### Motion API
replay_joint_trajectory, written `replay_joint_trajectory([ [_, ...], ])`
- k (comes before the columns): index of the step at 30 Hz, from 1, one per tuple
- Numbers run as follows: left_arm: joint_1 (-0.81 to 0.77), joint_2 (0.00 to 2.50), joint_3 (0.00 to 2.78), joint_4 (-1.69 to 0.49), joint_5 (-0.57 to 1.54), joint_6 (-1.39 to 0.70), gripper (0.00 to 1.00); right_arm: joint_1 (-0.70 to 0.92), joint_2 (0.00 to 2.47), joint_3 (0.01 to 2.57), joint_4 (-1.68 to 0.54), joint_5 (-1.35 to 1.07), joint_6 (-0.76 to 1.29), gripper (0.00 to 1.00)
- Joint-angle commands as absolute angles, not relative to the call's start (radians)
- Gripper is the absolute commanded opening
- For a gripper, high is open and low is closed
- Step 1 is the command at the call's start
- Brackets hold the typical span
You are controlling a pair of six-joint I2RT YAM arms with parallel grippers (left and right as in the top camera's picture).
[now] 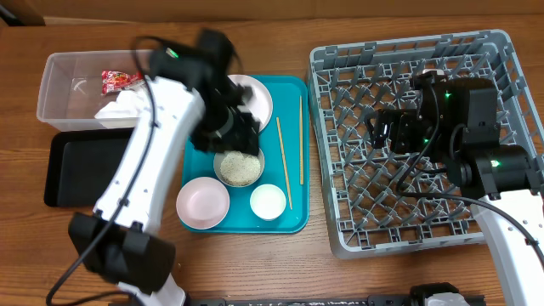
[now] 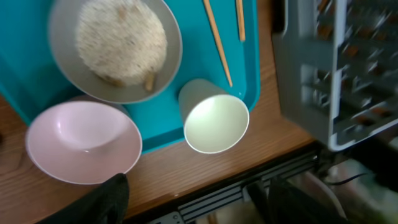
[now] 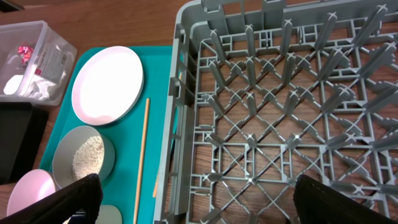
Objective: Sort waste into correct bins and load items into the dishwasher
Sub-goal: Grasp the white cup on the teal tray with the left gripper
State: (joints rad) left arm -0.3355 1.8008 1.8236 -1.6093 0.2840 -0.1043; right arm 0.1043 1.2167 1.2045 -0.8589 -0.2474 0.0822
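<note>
Wooden tabletop [image 1: 280, 263] carries a teal rectangular plastic tray [image 1: 289, 85]. On it, nearest, sit a shallow round pink bowl [image 1: 202, 202] and a white cup [image 1: 268, 201], then a rice-filled bowl [image 1: 239, 167], thin wooden chopsticks [image 1: 283, 161] and a round white plate [image 1: 259, 93]. Square grey plastic dish rack [image 1: 319, 144] lies to the right. Left gripper [image 2: 198, 193] and right gripper [image 3: 196, 196] have their fingers apart.

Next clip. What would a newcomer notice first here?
The big grey dish rack fills the right side, no dishes visible in it. At centre, a teal tray carries a bowl of rice, a cup and chopsticks. Far left, a clear tub holds a red wrapper and napkin.
</note>
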Motion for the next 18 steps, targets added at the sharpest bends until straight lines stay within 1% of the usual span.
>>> replay_joint_trajectory([
  [1,-0.421,1.744,1.651,-1.541,0.147,-0.162,0.72,0.097,1.214,1.228,-0.852,-0.252,0.081,1.0],
  [2,-0.442,1.74,1.607,-1.518,0.111,-0.182,0.68,0.097,1.214,1.228,-0.851,-0.252,0.081,1.0],
  [4,-0.469,1.74,1.536,-1.477,0.091,-0.191,0.65,0.097,1.214,1.228,-0.851,-0.252,0.081,1.0],
  [6,-0.487,1.74,1.457,-1.414,0.085,-0.191,0.59,0.097,1.214,1.228,-0.851,-0.252,0.081,1.0],
  [9,-0.495,1.74,1.35,-1.307,0.086,-0.186,0.56,0.097,1.214,1.228,-0.851,-0.252,0.081,1.0],
  [11,-0.496,1.741,1.319,-1.271,0.086,-0.175,0.51,0.097,1.214,1.228,-0.851,-0.252,0.081,1.0],
  [12,-0.496,1.74,1.305,-1.253,0.087,-0.171,0.46,0.097,1.214,1.228,-0.851,-0.252,0.081,1.0],
  [14,-0.496,1.741,1.293,-1.23,0.094,-0.17,0.41,0.097,1.214,1.228,-0.851,-0.252,0.081,1.0],
  [15,-0.496,1.741,1.287,-1.207,0.097,-0.168,0.36,0.097,1.214,1.228,-0.851,-0.252,0.081,1.0],
  [18,-0.499,1.741,1.277,-1.171,0.106,-0.168,0.28,0.097,1.214,1.228,-0.851,-0.252,0.081,1.0],
])
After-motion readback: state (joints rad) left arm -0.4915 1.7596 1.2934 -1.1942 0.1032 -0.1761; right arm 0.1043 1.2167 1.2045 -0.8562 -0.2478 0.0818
